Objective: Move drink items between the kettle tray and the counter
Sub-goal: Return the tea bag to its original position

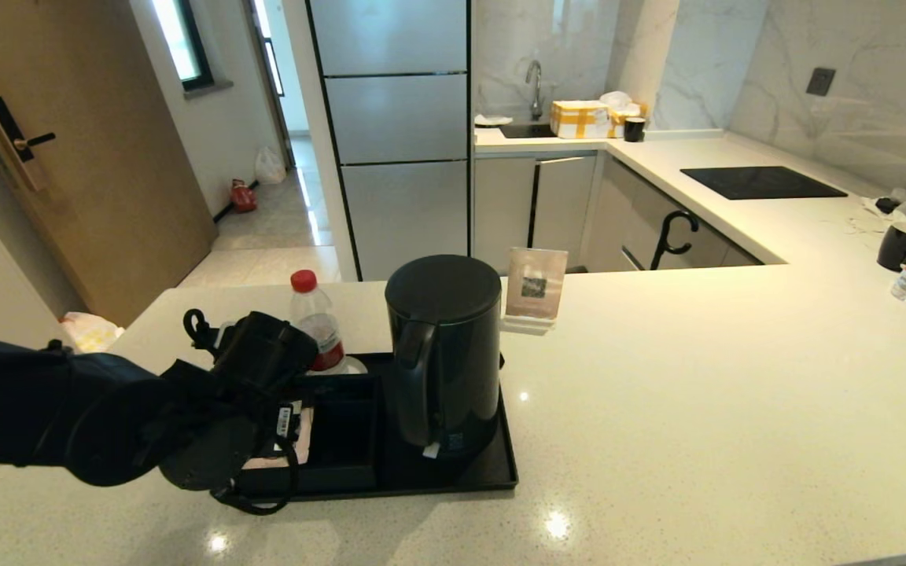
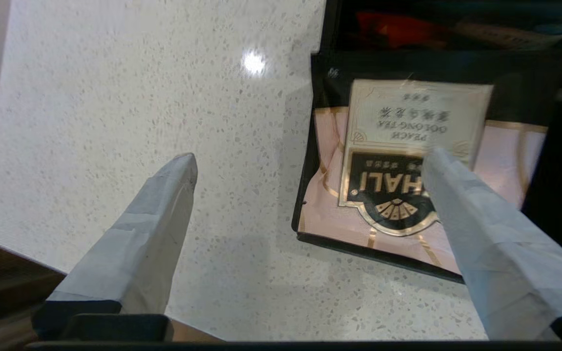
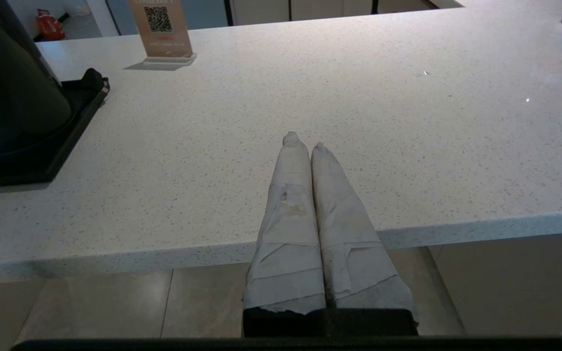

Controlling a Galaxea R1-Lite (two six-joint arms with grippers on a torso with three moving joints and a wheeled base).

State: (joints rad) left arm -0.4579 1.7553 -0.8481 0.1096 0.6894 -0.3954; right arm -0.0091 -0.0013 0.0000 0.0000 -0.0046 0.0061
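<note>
Kettle (image 1: 443, 354) is seen standing on the kettle tray (image 1: 492, 472) near the tabletop's (image 1: 697, 409) left front edge in the head view, where the left hand (image 1: 264, 377) is held over the tray's left compartment, partly hiding it. In the left wrist view, its fingers (image 2: 481, 229) are spread wide, empty, above the tea sachet (image 2: 408, 165) lying there. In the right wrist view, the right hand (image 3: 303, 146) is pressed together at the front edge.

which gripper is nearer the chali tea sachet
Left. The left gripper hangs open just above the tea sachet in the tray's compartment box. The right gripper, shut, sits at the counter's near edge.
</note>
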